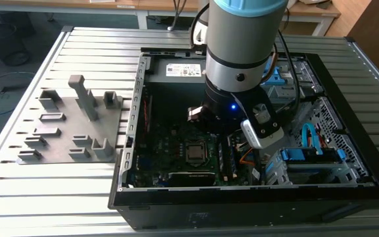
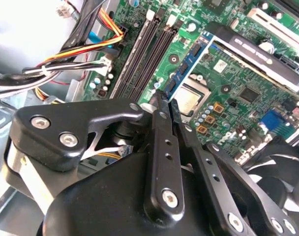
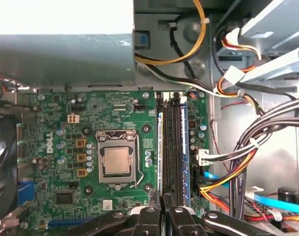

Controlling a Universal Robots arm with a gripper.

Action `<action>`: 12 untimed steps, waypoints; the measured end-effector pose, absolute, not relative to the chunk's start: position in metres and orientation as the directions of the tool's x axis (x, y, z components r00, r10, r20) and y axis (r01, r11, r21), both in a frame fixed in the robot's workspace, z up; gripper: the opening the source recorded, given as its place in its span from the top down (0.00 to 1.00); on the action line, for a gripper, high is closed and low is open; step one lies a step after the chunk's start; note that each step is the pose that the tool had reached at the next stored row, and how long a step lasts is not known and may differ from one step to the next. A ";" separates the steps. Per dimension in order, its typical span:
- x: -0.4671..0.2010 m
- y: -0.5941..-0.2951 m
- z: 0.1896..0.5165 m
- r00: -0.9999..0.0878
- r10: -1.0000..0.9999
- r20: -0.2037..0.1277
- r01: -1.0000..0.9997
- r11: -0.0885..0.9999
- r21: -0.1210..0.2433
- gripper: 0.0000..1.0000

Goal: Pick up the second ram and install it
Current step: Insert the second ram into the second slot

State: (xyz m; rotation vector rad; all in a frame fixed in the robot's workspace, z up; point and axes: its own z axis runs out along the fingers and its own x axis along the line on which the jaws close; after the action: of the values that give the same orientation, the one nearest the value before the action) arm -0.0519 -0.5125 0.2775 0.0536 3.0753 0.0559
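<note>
Second ram [image 3: 160, 147] was pinched at its near end in my gripper [image 3: 164, 211], fingers closed on it, edge-on along the slot beside the CPU socket [image 3: 115, 162]. Pickup done, I reckoned. Fully seated? Couldn't tell. Beyond it, another stick [image 3: 185, 147] filled the outer slot.

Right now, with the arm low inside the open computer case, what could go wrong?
1. The black hand sits at the end of the long black memory slots, beside a thin blue memory stick; a sideways push might strain that stick.
2. The orange and yellow wire bundle runs close to the slots and could snag.
3. The bare silver processor lies right next to them, uncovered.
</note>
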 end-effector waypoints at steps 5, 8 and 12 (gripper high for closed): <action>-0.052 -0.513 0.278 -0.999 0.028 -0.042 0.026 0.999 0.035 0.86; -0.051 -0.513 0.277 -1.000 0.028 -0.014 0.027 0.999 0.035 0.86; -0.051 -0.513 0.277 -1.000 0.028 -0.012 0.027 0.999 0.035 0.86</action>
State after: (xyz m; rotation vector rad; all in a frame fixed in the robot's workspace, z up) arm -0.0513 -0.5125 0.2775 0.0432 3.1282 0.0538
